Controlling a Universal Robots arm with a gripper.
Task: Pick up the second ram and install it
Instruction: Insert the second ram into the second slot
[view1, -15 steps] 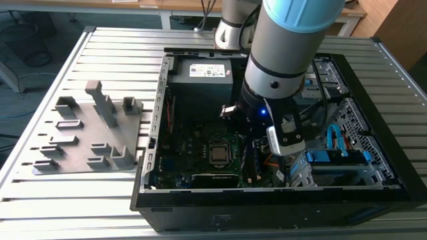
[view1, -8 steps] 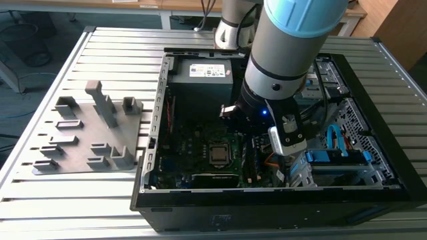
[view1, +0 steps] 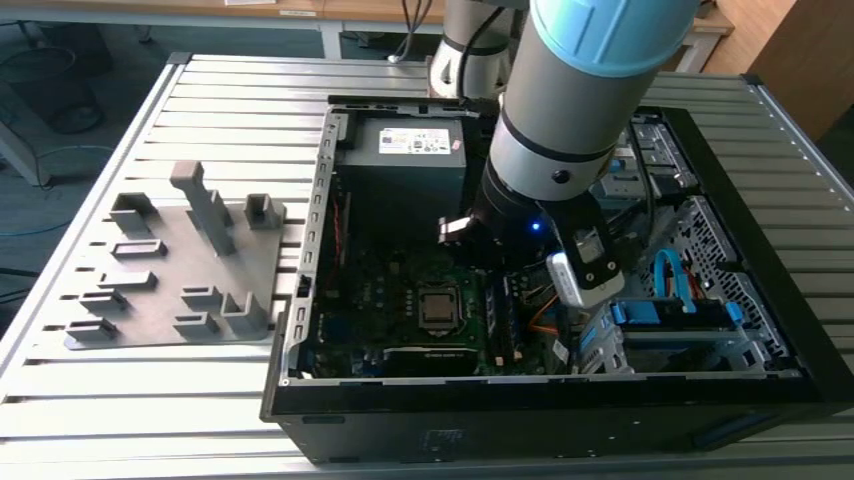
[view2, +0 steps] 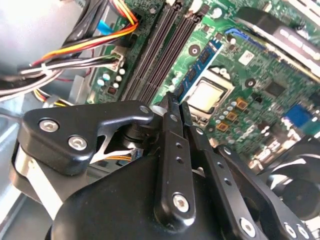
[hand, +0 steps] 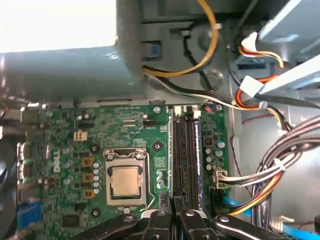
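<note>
My gripper (view2: 175, 107) is pinched on the memory stick (view2: 200, 65), holding it on edge over the board's slots (hand: 184, 150) beside the processor (hand: 125, 181), so it can line up with one.

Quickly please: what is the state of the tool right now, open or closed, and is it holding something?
Tool: closed, holding the ram by one end.

Slatted table (view1: 160, 400): computer case (view1: 534, 410), grey holder (view1: 174, 270)
</note>
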